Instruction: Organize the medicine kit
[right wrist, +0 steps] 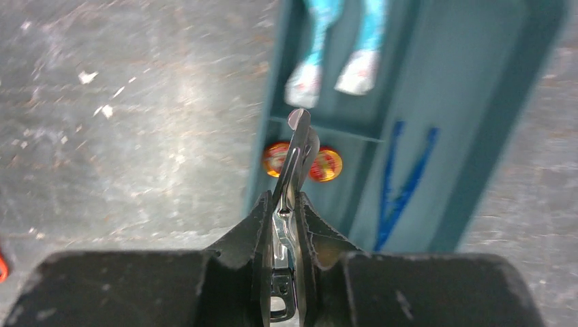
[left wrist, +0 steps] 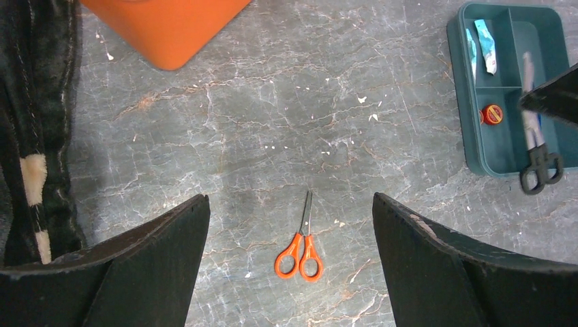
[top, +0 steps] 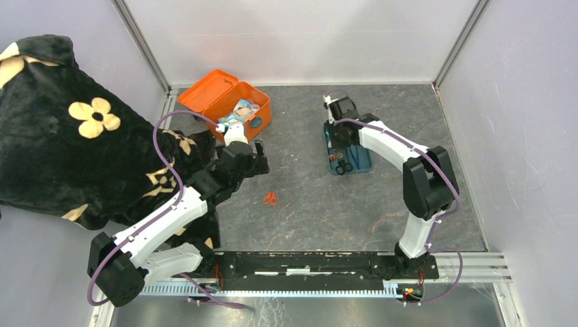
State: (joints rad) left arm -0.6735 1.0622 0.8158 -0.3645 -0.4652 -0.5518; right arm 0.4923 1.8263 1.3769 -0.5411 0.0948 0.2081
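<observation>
Over tray (right wrist: 508,122), right gripper (right wrist: 286,218) around scissors (right wrist: 296,150).

Pale lilac walls (top: 300,34) enclose a grey marbled tabletop (top: 307,218), with a dark flowered blanket (top: 61,136) at left.

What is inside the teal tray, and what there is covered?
Two teal-and-white packets lie in one compartment, a blue V-shaped tool in another. A round orange tin is partly hidden behind the scissors that the right end effector grips. The tray floor under it is covered.
</observation>
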